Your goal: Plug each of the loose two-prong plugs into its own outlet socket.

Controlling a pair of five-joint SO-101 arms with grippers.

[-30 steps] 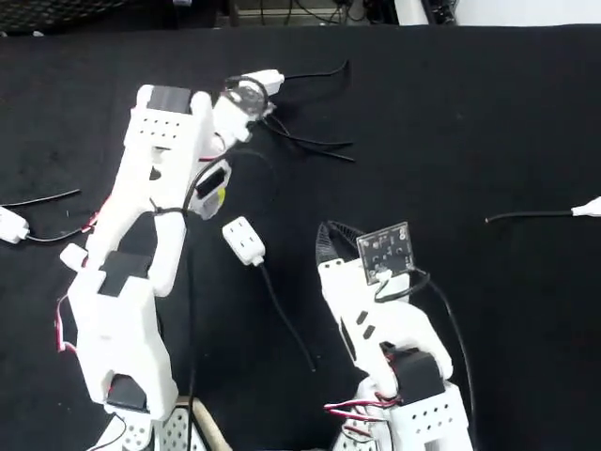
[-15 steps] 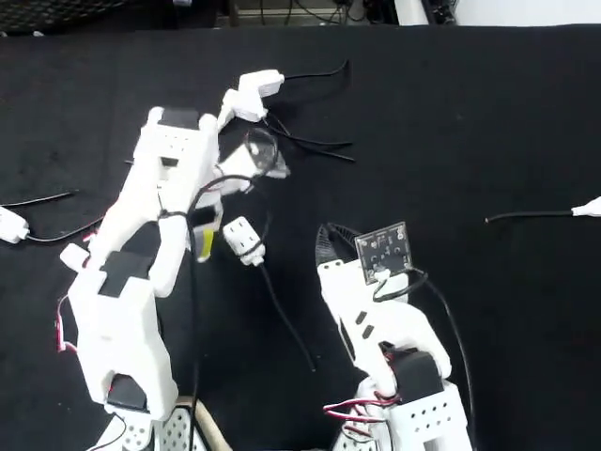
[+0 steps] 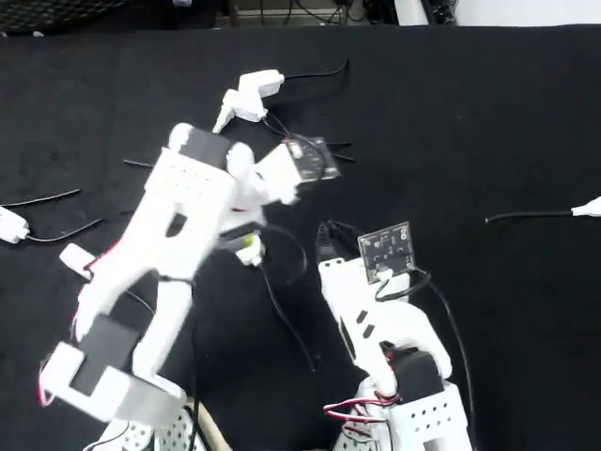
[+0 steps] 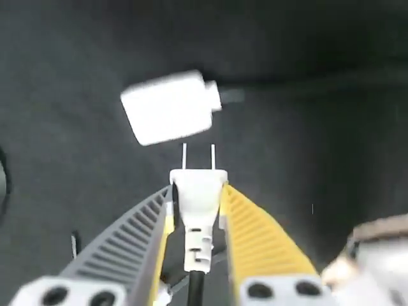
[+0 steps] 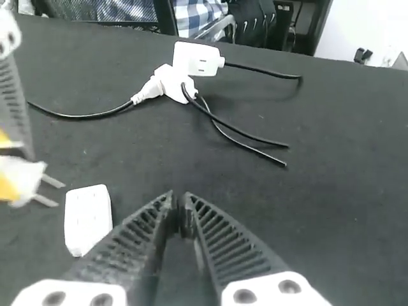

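My left gripper (image 4: 196, 196) is shut on a white two-prong plug (image 4: 197, 182), its prongs pointing at a white outlet socket (image 4: 169, 108) a short gap ahead. In the high view the left gripper (image 3: 244, 244) hangs over that socket at the table's middle and covers most of it. The right wrist view shows the same socket (image 5: 88, 218) lying flat, with the held plug (image 5: 22, 182) just above and beside it. My right gripper (image 5: 178, 217) is shut on nothing, and sits (image 3: 324, 244) a little right of the socket.
At the back, a second socket (image 3: 261, 83) lies against another plug (image 3: 239, 105), with black cables (image 3: 310, 146) trailing from them. A white cabled piece (image 3: 11, 225) lies at the left edge, a white plug (image 3: 590, 207) at the right edge. Black cloth covers the table.
My left arm moved a short way from beside the middle socket to over it, its wrist turning down, with the plug held. The right arm has stayed still.
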